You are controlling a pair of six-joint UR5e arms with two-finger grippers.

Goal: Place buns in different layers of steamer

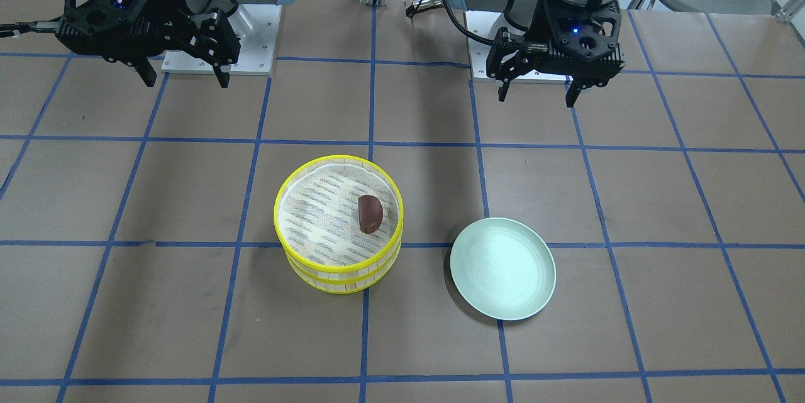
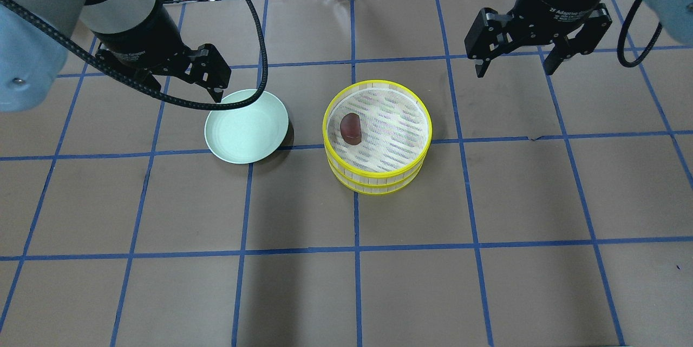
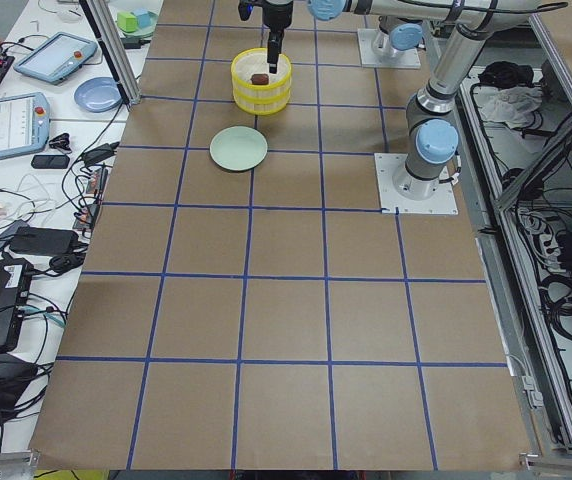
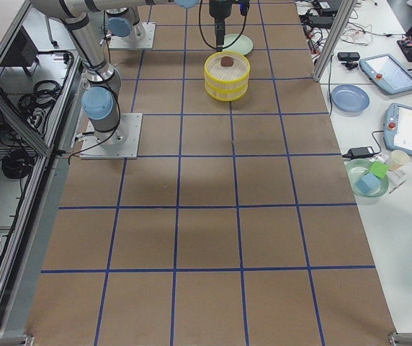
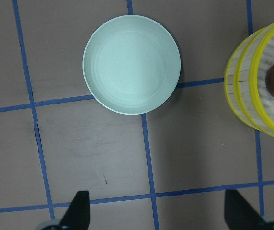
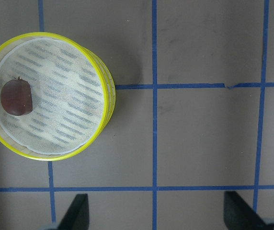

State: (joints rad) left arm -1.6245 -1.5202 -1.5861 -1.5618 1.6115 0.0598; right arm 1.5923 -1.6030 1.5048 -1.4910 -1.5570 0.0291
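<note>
Right, both arms hang high toward the robot-side edge of the surface. The left gripper has its jaws spread with nothing between them, and the right gripper is just as wide and empty. Below the left one sits the pale green plate, bare. Just beside it, well in from every edge, the top layer is stacked on the lower layer. The dark bun lies on the top mesh, plate side. No cream bun shows anywhere, and the lower tray's floor is hidden. That bun looks soft and light, so pinch it gently across its narrow sides. The trays look light and thin-walled, so take them at the yellow rim.
</note>
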